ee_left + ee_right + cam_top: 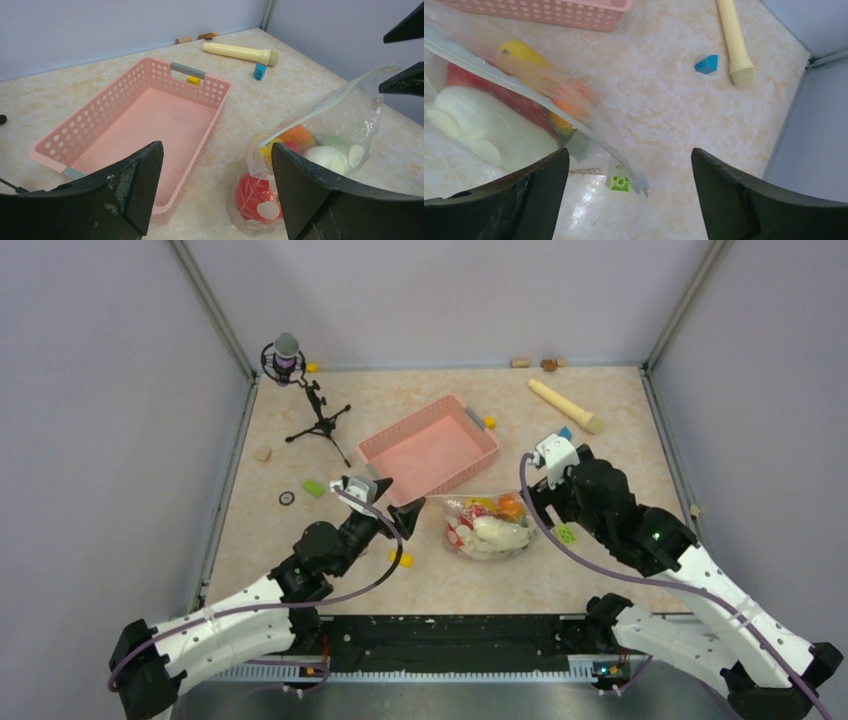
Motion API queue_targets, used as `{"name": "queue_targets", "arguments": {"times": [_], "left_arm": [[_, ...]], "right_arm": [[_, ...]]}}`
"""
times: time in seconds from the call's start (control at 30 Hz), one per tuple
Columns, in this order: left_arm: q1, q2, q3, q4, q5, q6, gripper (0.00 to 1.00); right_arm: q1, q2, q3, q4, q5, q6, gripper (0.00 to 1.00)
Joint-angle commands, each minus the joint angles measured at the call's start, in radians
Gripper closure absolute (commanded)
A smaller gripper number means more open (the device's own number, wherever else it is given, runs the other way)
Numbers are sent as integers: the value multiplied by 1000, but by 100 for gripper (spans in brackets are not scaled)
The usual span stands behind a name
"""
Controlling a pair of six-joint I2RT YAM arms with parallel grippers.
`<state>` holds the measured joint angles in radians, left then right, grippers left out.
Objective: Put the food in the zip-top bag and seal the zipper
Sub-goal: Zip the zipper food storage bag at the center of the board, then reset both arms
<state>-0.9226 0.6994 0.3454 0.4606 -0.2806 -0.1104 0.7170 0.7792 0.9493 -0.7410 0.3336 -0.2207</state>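
**Both pairs of fingers open, filled bag down on the worktop**

Shows the left fingers (125,192) spread wide with nothing between them. Shows the right fingers (744,200) likewise parted and gripping nothing. Finds the zip-top bag (455,510) lying on the worktop (600,450) between the two arms, one corner reaching in between the right pair; cannot tell whether it touches either pair. Looks clear and crinkled, bulging with the food (498,532): white, red, orange and yellow pieces. Runs lengthwise left to right in the overhead view, with the zipper (549,107) a pale band along the long upper edge. Cannot tell whether pressed shut end to end. Sits near the pink basket (430,448), just beside a green block (620,183).
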Motion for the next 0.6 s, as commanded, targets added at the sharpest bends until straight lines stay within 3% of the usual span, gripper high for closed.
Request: {"name": "queue_targets", "arguments": {"times": [0.0,0.17,0.3,0.43,0.57], "left_arm": [[4,-53,56,1,-51,-35,15],[4,-68,104,-60,-234,-141,3],[17,5,233,-243,-430,-256,2],[100,123,401,-537,-464,-396,2],[298,213,529,-771,-302,-532,2]], "right_arm": [[-5,-3,6,60,-16,88,2],[-5,-26,13,125,16,275,1],[-5,-69,8,190,65,440,1],[-5,-114,-28,301,158,539,1],[-5,-131,-51,261,417,614,1]]}}
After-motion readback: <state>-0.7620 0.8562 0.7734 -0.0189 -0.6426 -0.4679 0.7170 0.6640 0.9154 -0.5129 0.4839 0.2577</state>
